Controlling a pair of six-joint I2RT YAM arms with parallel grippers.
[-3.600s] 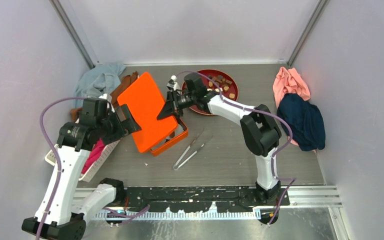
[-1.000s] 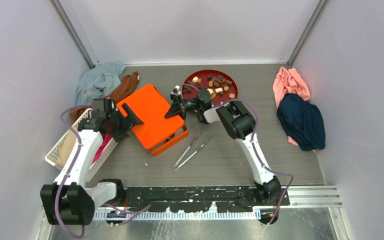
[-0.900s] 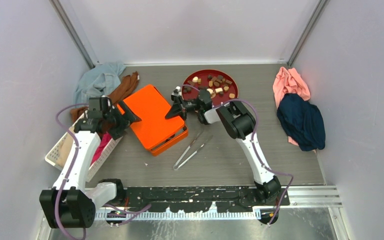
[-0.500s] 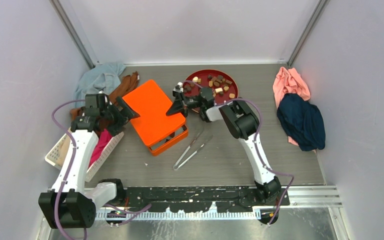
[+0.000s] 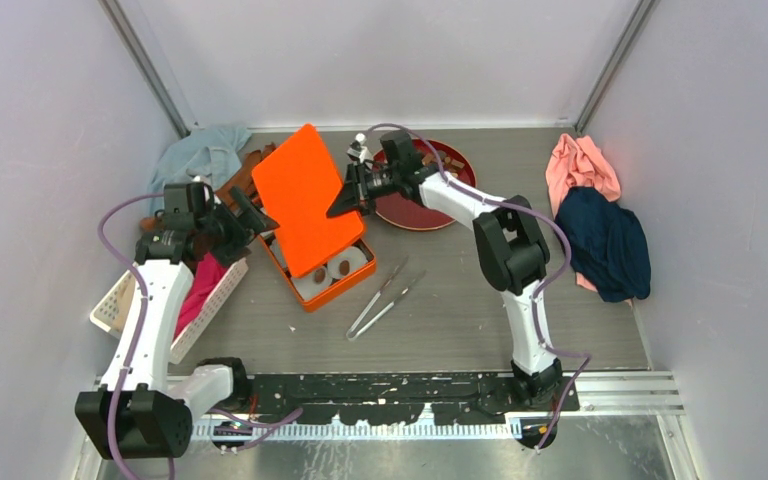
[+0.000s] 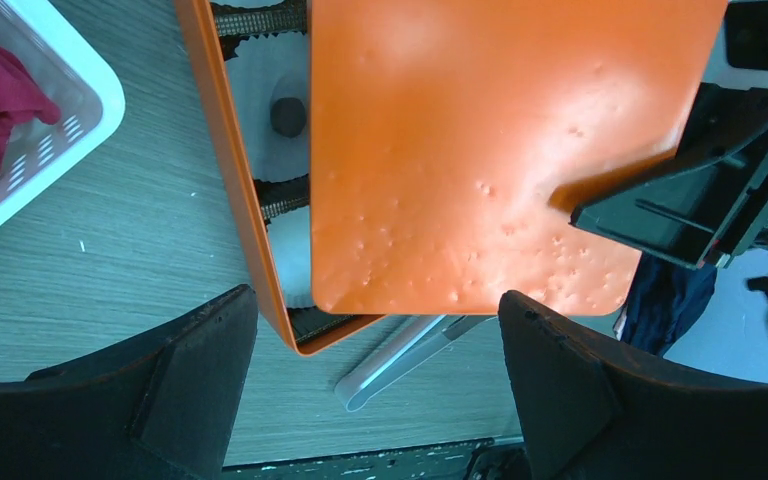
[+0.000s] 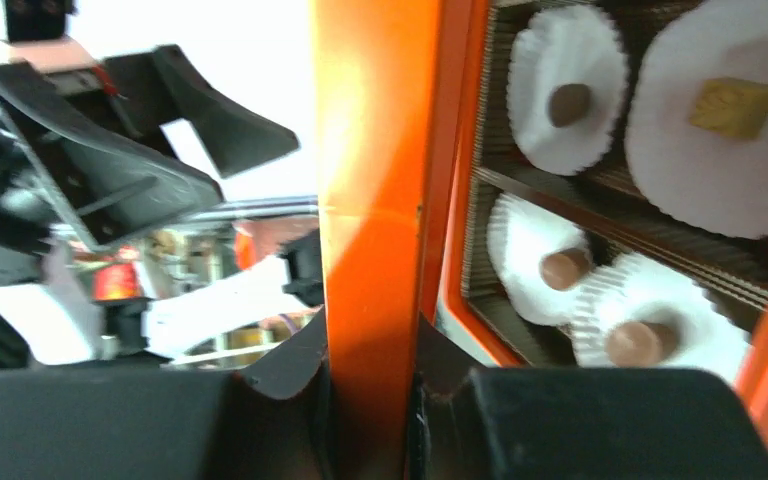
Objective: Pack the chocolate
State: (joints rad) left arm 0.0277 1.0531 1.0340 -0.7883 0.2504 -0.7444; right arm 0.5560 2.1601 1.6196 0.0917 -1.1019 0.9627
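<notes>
Two arms at an orange box, its lid lifted.
From the left: a white basket [image 6: 105, 95] holds magenta cloth, and the left gripper [image 5: 239, 213] hangs just beside the orange box [image 5: 328, 298], its fingers spread wide and gripping nothing. Inside the box, chocolate [image 7: 568, 103] pieces sit one to each white paper cup [image 7: 700, 170]. The orange lid [image 5: 305, 195] stands tilted above them, its edge clamped tight by the right gripper [image 7: 370, 385]. Tweezers [image 5: 380, 300] lie near the box, and the red plate [image 5: 415, 212] is partly hidden under the right arm.
</notes>
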